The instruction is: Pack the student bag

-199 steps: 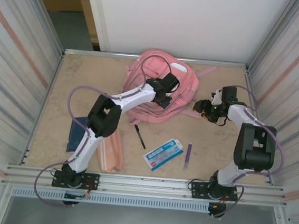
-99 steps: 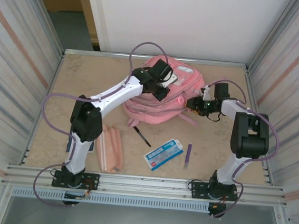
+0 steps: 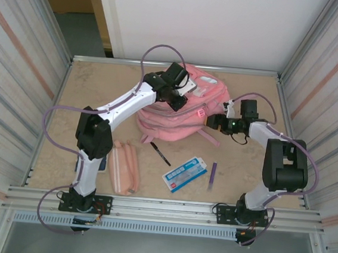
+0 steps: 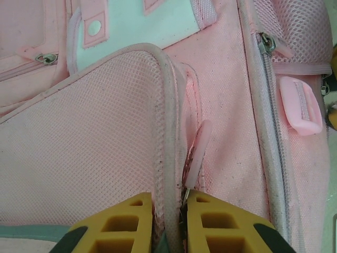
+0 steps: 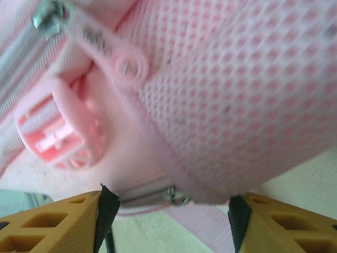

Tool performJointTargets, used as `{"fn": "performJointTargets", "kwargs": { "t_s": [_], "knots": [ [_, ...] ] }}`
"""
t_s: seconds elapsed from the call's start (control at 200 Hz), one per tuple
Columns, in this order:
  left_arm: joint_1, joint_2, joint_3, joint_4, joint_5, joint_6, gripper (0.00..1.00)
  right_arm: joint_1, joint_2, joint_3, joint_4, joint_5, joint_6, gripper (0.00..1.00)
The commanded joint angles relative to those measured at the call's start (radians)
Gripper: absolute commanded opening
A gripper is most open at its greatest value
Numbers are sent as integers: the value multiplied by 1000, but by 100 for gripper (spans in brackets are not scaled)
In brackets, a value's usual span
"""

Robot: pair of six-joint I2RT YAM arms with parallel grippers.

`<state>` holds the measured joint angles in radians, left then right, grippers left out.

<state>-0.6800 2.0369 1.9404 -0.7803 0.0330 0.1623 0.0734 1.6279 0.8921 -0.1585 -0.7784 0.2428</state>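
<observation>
Top external view: the student bag [image 3: 168, 121] lies at the far middle of the table [image 3: 88, 95], and we have both arms reaching onto it, 1 from each side. Nearer us on the table lie the salmon pencil case [image 3: 123, 169], a black pen [image 3: 158, 153], a blue-and-white pack [image 3: 184, 174] and a purple marker [image 3: 213, 174] — all outside the bag, so we judge that nothing is packed yet and that we are at the opening step.

In the left wrist view the left gripper [image 4: 168, 199] has its jaws drawn close together on the piped edge of the bag's front pocket, right by a pale pink zip pull [image 4: 196, 153]. It may be the slider rather than the piping that we hold; the fingers hide the contact.

In the right wrist view the right gripper [image 5: 171, 211] stands with its jaws wide, straddling the mesh corner of the bag without pinching it.

For the next move we would want the right jaws to close on that corner and anchor the bag, so the left can draw along the zip line without dragging the whole bag. The fabric is soft and will bunch — a steady pull along the seam should serve better than a lift.
</observation>
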Motion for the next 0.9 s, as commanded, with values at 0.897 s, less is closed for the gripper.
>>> {"fn": "performJointTargets", "kwargs": {
  "t_s": [0.897],
  "knots": [
    [25, -204, -29, 150, 116, 177, 0, 76, -116, 51, -163, 147, -316, 28]
  ]
}}
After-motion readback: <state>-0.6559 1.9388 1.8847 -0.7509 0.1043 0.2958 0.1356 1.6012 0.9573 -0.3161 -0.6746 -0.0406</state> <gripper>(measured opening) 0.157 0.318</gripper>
